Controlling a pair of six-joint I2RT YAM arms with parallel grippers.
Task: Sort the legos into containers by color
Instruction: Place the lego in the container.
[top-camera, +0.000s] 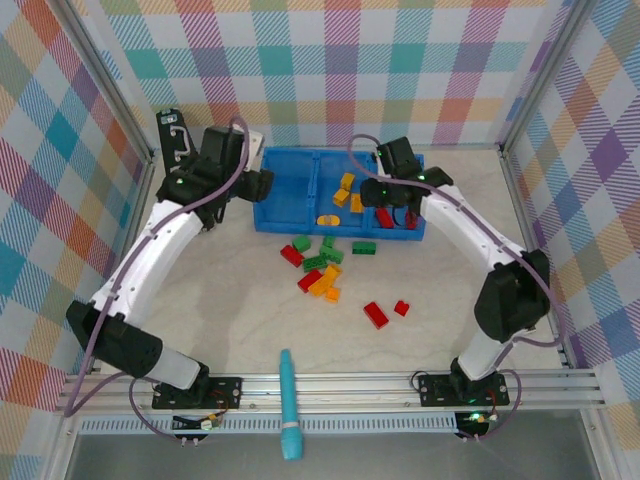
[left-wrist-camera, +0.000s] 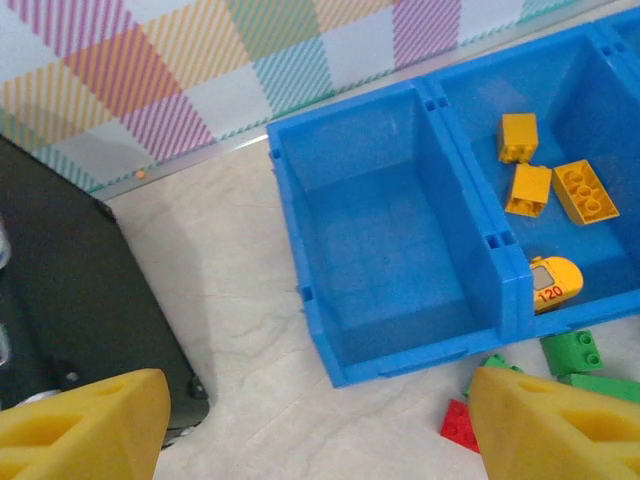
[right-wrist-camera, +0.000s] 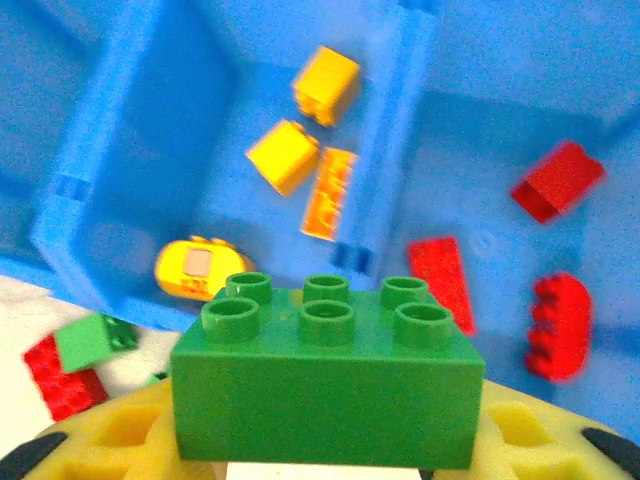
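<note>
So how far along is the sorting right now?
Partly done. Yellow-orange bricks sit in the tray's middle compartment and red bricks in the right one; the left compartment is empty. The right gripper holds a green brick over the tray; the left gripper is open. About ten loose bricks, red, green and orange, lie on the table.

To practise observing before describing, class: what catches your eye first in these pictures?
A large green brick, gripped in the right tool, looms in the right wrist view. Beyond it sits the blue tray, yellow bricks in its middle compartment, red bricks in the right one. On the table before the tray lie scattered bricks.
</note>
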